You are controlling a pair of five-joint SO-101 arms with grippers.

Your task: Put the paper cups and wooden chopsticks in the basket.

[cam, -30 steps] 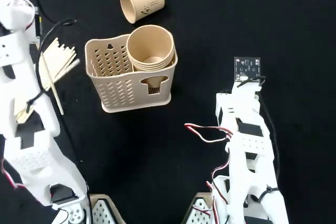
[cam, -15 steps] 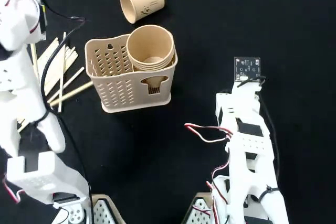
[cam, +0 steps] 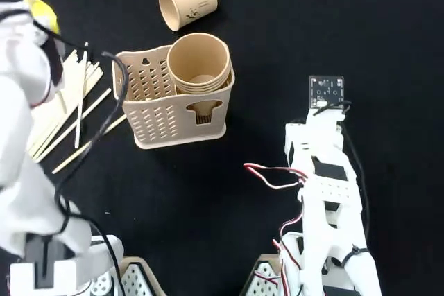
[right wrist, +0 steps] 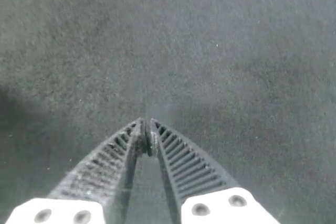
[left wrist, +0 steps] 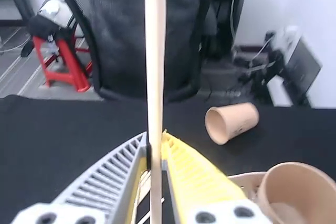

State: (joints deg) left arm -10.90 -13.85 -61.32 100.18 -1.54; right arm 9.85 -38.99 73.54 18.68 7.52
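Chopsticks [cam: 69, 112] lie at the high view's left beside the basket [cam: 166, 123], which holds stacked cups [cam: 199, 60]; another cup [cam: 187, 5] lies above it. The left gripper [left wrist: 154, 142] clamps one chopstick [left wrist: 155, 66]; the right gripper [right wrist: 145, 131] is closed, empty.

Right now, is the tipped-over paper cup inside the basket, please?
No, the tipped-over paper cup lies on the black table beyond the basket, apart from it.

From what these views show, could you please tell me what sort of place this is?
Probably an office or lab workroom: a black mesh-backed office chair stands behind the black-covered table, with a red metal stand and what looks like a grey computer case on the floor beyond.
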